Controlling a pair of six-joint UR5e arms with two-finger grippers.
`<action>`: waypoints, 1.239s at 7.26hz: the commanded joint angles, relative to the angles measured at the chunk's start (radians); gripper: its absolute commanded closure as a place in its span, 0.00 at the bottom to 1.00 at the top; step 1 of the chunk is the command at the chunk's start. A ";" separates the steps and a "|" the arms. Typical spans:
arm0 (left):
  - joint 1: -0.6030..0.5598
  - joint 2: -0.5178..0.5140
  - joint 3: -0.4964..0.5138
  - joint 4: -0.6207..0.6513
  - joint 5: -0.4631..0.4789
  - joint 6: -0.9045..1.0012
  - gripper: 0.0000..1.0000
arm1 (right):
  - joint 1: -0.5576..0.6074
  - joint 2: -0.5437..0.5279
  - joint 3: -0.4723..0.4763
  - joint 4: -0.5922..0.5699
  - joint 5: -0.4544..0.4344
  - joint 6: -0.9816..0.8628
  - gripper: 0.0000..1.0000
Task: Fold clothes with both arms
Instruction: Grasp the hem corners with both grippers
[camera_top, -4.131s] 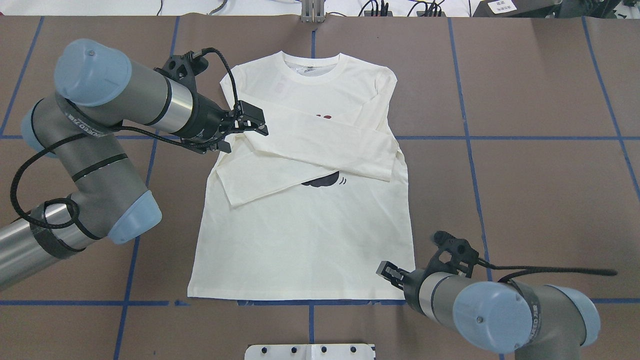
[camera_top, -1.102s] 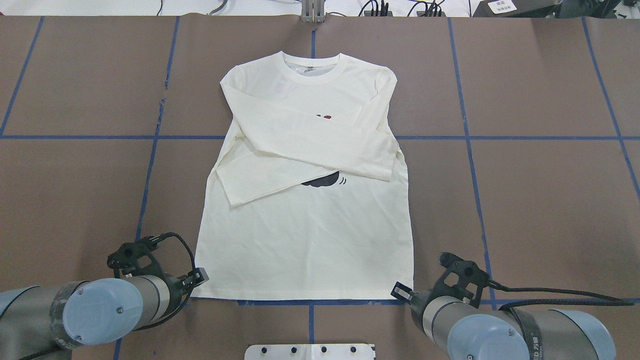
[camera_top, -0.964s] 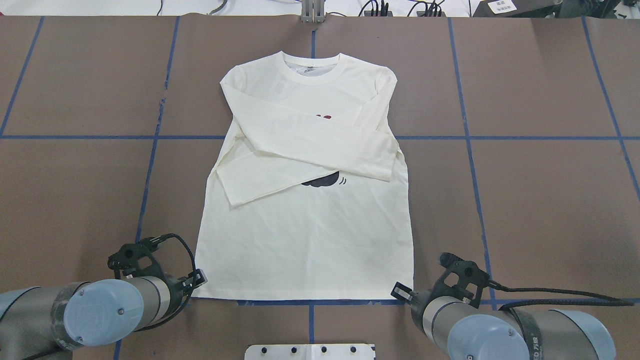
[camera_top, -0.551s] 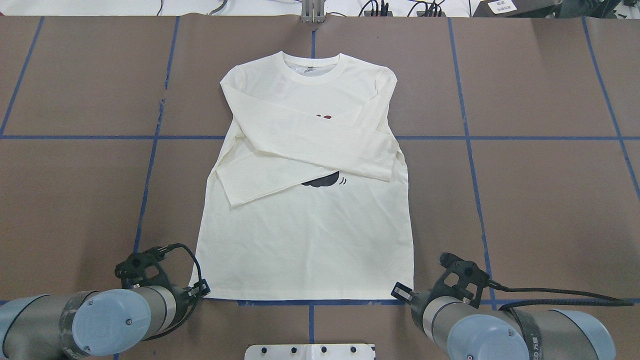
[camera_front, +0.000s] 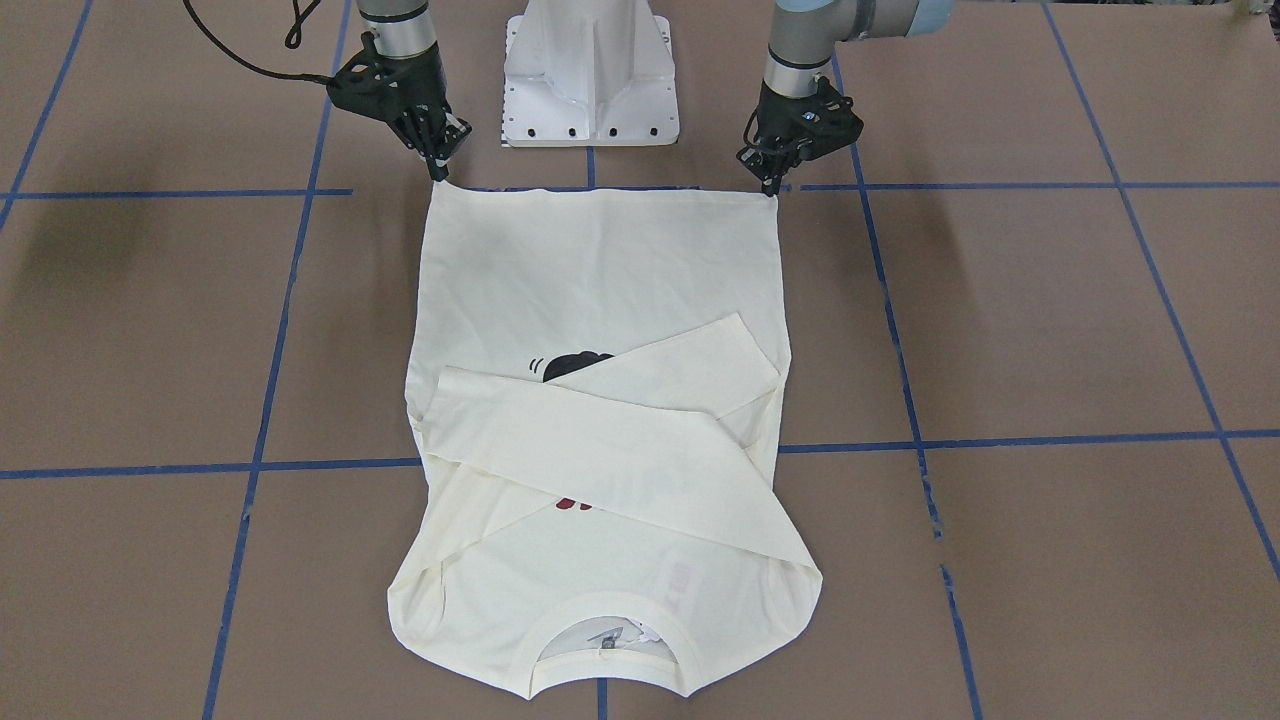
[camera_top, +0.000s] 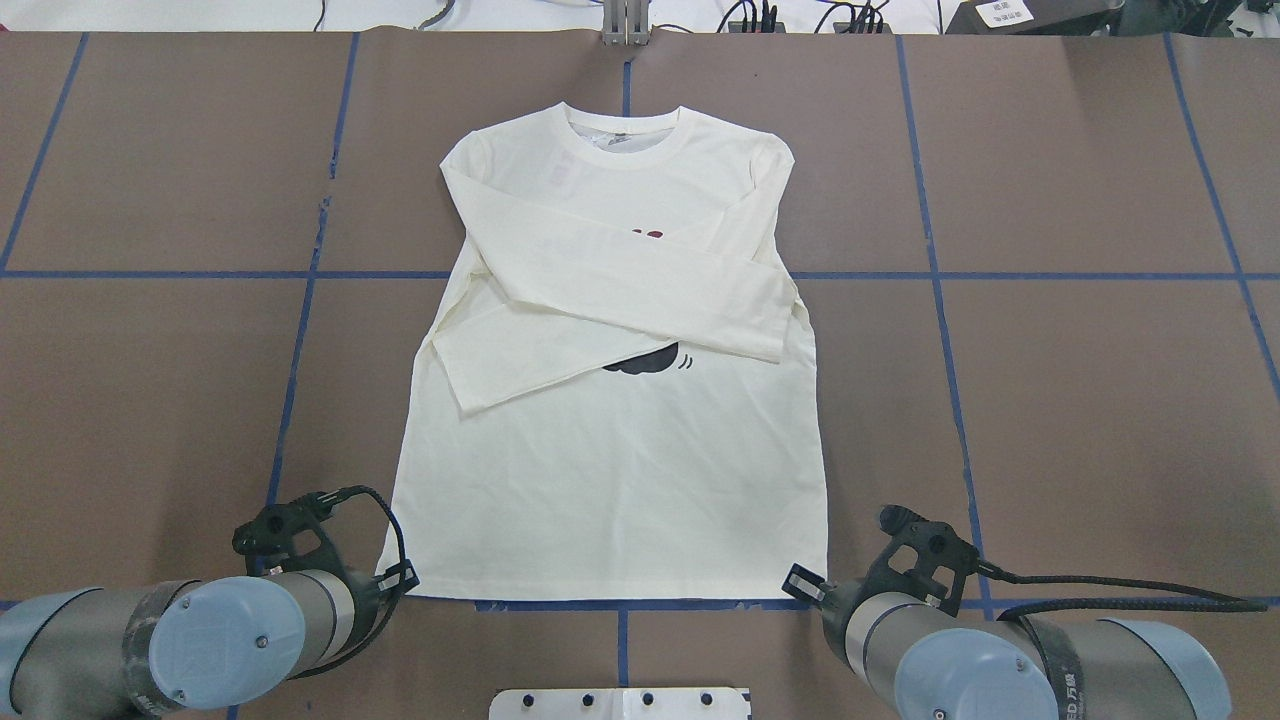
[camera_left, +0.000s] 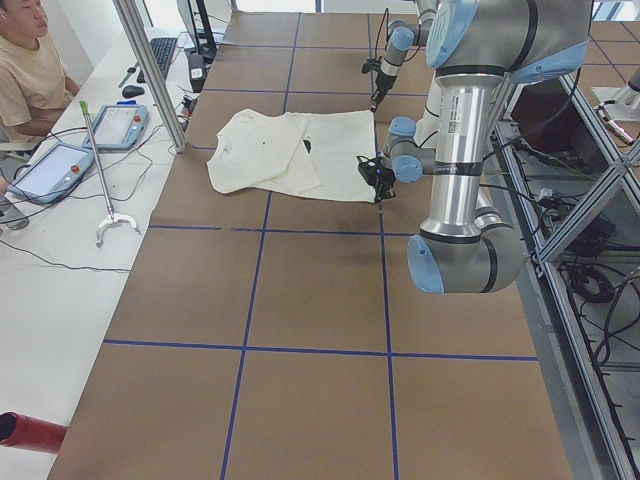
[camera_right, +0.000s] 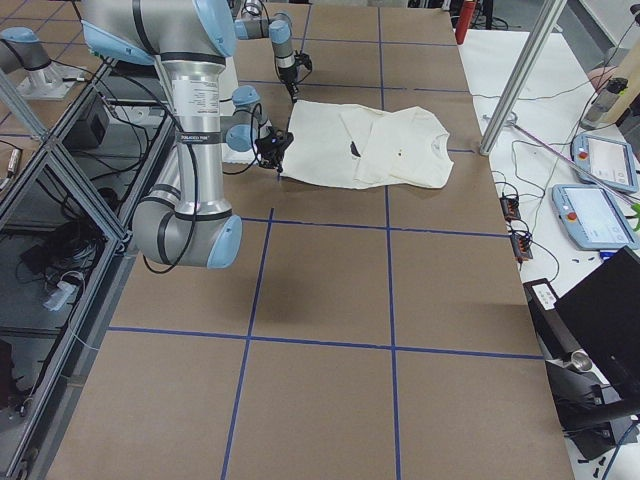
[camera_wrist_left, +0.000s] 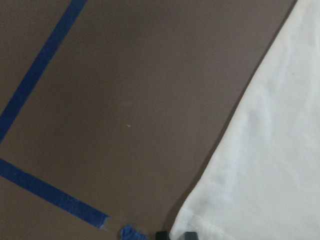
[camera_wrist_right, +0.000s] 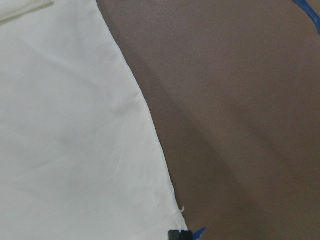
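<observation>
The cream T-shirt (camera_top: 610, 480) lies flat, print side up, collar far from me. Both sleeves are folded across the chest and hide most of the black cat print (camera_top: 645, 362) and the red lettering (camera_top: 648, 234). My left gripper (camera_top: 400, 578) is at the hem's left corner, and the left wrist view shows its tips (camera_wrist_left: 175, 235) closing on that corner. My right gripper (camera_top: 800, 583) is at the hem's right corner, its tips (camera_wrist_right: 177, 234) closed on the cloth edge. In the front view the left gripper (camera_front: 776, 188) and right gripper (camera_front: 437, 172) touch the two hem corners.
The white pedestal base (camera_top: 620, 703) stands just behind the hem between both arms. Blue tape lines (camera_top: 960, 420) grid the brown table. An operator (camera_left: 25, 70) sits at a side desk with tablets, beyond a metal post (camera_left: 150, 70).
My left arm has left the folded sleeve at the far left and come down to the hem's left corner, creeping slightly right at the end. My right gripper shifted to the right corner, then stayed.
</observation>
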 joint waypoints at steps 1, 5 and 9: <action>-0.011 0.000 -0.007 0.002 0.002 0.002 1.00 | 0.001 0.000 0.002 0.000 0.002 0.000 1.00; 0.086 0.020 -0.237 0.089 0.002 -0.060 1.00 | -0.067 -0.099 0.159 0.002 0.003 -0.003 1.00; 0.042 -0.027 -0.430 0.231 -0.007 -0.023 1.00 | -0.011 -0.196 0.364 0.000 0.006 -0.123 1.00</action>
